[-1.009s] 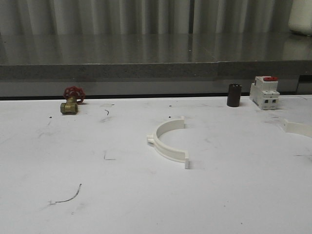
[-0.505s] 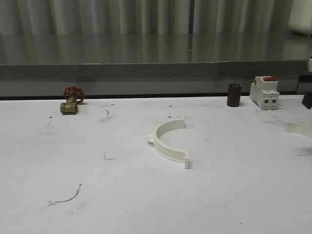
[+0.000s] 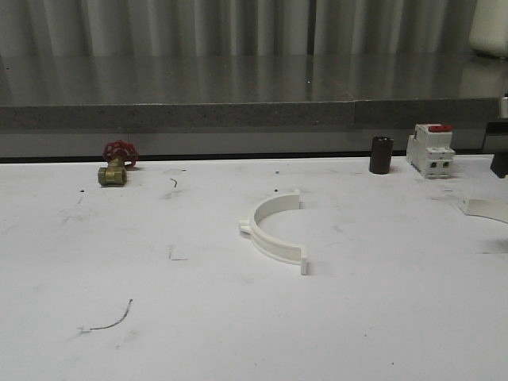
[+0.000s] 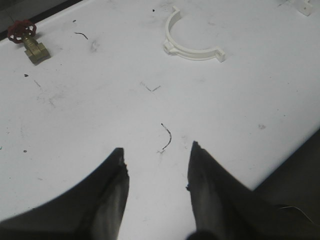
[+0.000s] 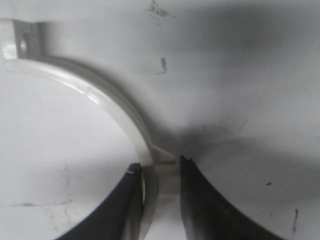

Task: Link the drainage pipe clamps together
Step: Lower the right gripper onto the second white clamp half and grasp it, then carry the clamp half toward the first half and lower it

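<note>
One clamp half [image 3: 276, 230] lies flat on the white worktop [image 3: 159, 317] near the centre of the front view, its open side turned toward the right of the frame, tabs at both ends. The other clamp half [image 3: 486, 208] sits at the far right edge of that view, partly cut off, well apart from the first. The two pieces must come together tab to tab, so the far one has to be carried over.

In the right wrist view the right gripper [image 5: 161, 172] straddles the band of that second half-ring, one dark finger on either side of the white arc [image 5: 100, 95]. The jaws look narrow around the plastic, and they are most likely already pressing on it. Taking it mid-arc would, I judge, leave both end tabs free for mating.

The left gripper [image 4: 156, 165] hangs above bare worktop with its jaws spread and nothing between them; the central clamp half [image 4: 192, 37] shows in the upper part of its view, well apart.

A brass valve [image 3: 116, 164], a dark cylinder [image 3: 381, 155] and a breaker [image 3: 431, 151] stand along the back, out of the way.
</note>
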